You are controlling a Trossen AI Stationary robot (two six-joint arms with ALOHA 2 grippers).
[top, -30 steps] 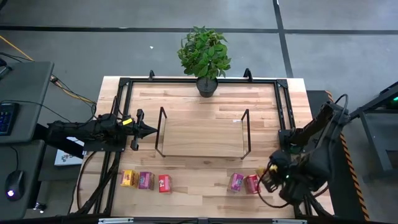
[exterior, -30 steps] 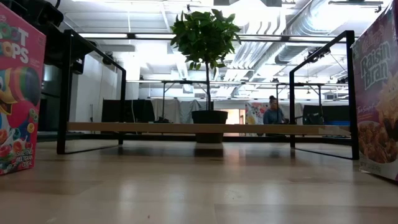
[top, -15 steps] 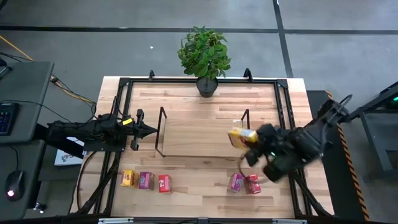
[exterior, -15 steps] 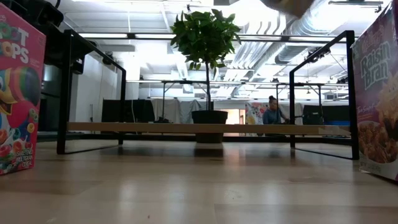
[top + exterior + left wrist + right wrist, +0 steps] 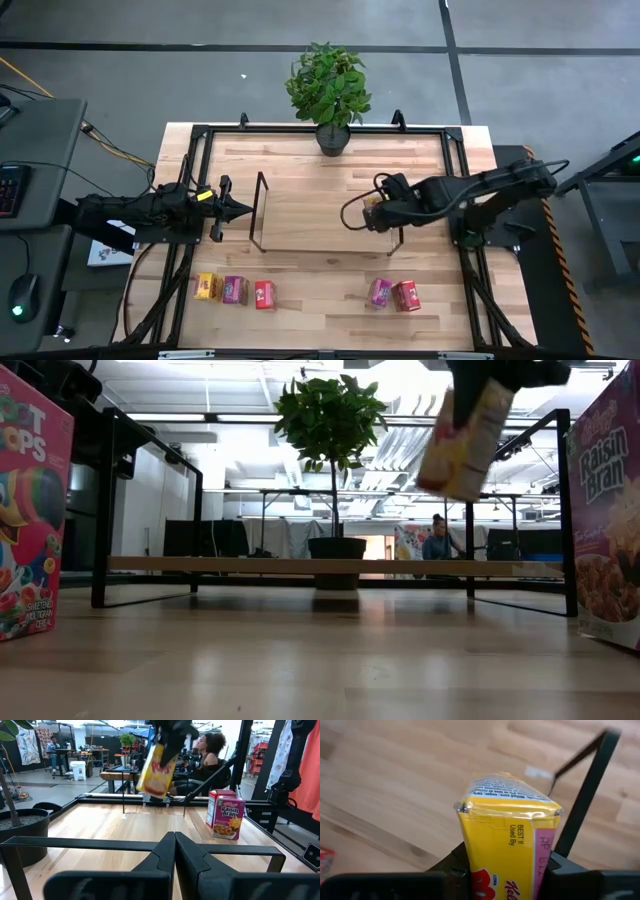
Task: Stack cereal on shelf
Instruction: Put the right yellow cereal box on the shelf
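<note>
My right gripper [image 5: 384,212] hangs over the right end of the shelf [image 5: 320,222], shut on a yellow cereal box [image 5: 372,204]. The same yellow box [image 5: 465,435] shows tilted in the air in the low view. The shelf is a light board between two black frames. On the tabletop near the near edge stand a yellow [image 5: 207,287], a pink [image 5: 235,290] and a red box [image 5: 264,294] on the left, and a pink [image 5: 380,292] and a red box [image 5: 405,295] on the right. My left gripper [image 5: 236,210] waits shut, just left of the shelf's left frame. My right gripper holds the yellow box by its broad front and back faces, pinched between the two fingers [image 5: 566,866]. In the low view the fingers come from above onto the box's upper end [image 5: 482,388]. The box hangs below them, tilted and lifted clear of shelf and table.
A potted plant [image 5: 330,90] stands at the table's far edge behind the shelf. A black rail frame [image 5: 200,132] runs around the tabletop. The shelf's black right upright [image 5: 396,215] stands right beside the held box. A person [image 5: 207,750] sits beyond the table.
My right gripper has swung from above the table's near right corner with the yellow box toward the far edge and the left, ending over the shelf's right end. The yellow box is lifted clear of the table. The left arm has kept still.
</note>
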